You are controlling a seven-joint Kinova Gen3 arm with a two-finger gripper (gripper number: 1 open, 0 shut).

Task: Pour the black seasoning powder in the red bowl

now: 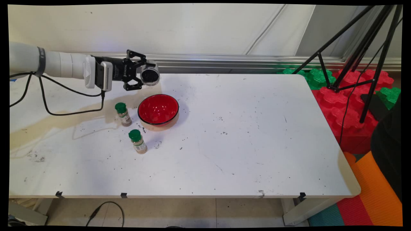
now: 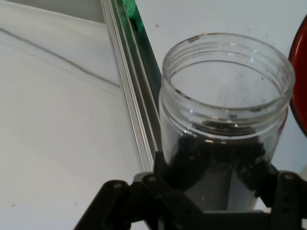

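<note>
My gripper (image 1: 141, 76) is shut on an open clear jar (image 1: 150, 76) with dark grains inside, held roughly upright above the table, up and left of the red bowl (image 1: 158, 110). In the hand view the clear jar (image 2: 225, 120) fills the middle, its lidless mouth pointing up, with dark grains low inside between the fingers (image 2: 168, 167). The red bowl's rim (image 2: 300, 81) shows at the right edge. Two small spice bottles with green caps stand on the table: one (image 1: 123, 114) just left of the bowl, another (image 1: 137, 141) in front of it.
Black specks lie scattered on the white table (image 1: 240, 144) around the bowl and toward the middle. Black cables (image 1: 48, 99) hang from the arm at the left. A black tripod (image 1: 359, 57) and red and green foam blocks (image 1: 350, 106) stand beyond the table's right end.
</note>
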